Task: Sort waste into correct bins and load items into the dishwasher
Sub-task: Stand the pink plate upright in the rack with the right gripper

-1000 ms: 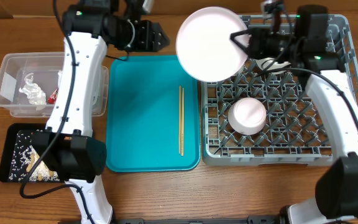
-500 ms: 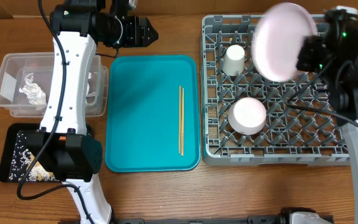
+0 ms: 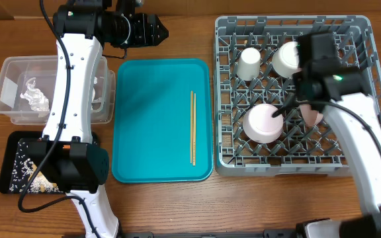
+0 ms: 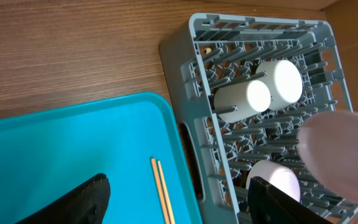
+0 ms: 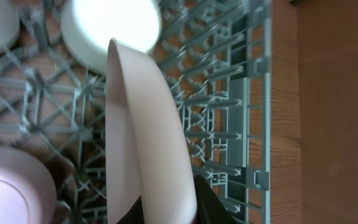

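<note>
Your left arm [image 3: 78, 73] and right arm [image 3: 369, 152]: white rounded link shells | joints and wrists: black housings | cables: black, running loose outside the links | right wrist: small green light | left tool [image 3: 156, 30]: matte black, tapered fingers

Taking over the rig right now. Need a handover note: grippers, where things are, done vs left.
Left gripper: open, empty, above the far edge of the teal tray.
Right gripper: shut on the plate, held on edge low among the dish rack pegs; can't tell if it is seated.
In the rack: cup, far bowl, near bowl.
Chopsticks: on the teal tray.
Clear tub holds tissue; black tray holds rice scraps.
Done: cup and bowls loaded; no waste visible outside the bins.
Left: release the plate, load the chopsticks.
</note>
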